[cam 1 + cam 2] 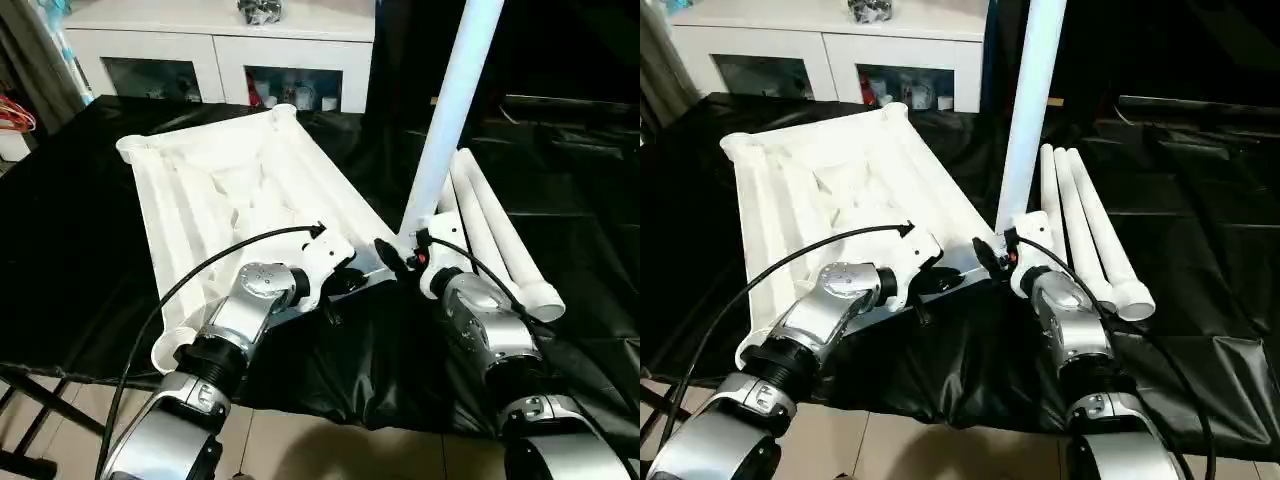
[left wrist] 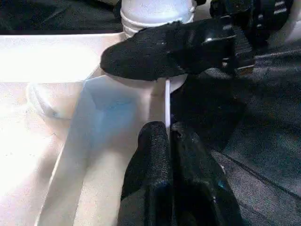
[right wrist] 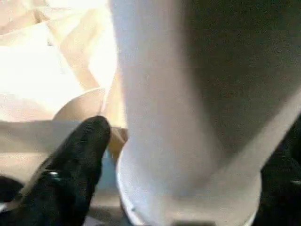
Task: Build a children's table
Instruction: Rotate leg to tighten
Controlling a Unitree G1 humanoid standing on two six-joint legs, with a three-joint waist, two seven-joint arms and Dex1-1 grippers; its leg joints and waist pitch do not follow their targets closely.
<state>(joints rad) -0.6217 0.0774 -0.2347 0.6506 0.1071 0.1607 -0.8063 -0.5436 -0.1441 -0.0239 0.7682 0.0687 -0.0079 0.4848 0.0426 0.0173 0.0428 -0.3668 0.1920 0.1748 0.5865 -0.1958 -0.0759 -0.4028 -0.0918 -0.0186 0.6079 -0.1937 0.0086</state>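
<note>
Left eye view: your right gripper (image 1: 400,255) straddled, fingers apart, the upright leg (image 1: 452,100) in the tabletop (image 1: 200,200) socket; left gripper (image 1: 340,285), fingers together, pinched the rim. Unsupported, that leg could topple.

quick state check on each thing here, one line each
table top: upside down on the black cloth, ribs up
standing leg: upright in the near corner socket
spare legs: three, lying side by side
left gripper: fingers shut on the top's rim
cabinet: doors closed
</note>
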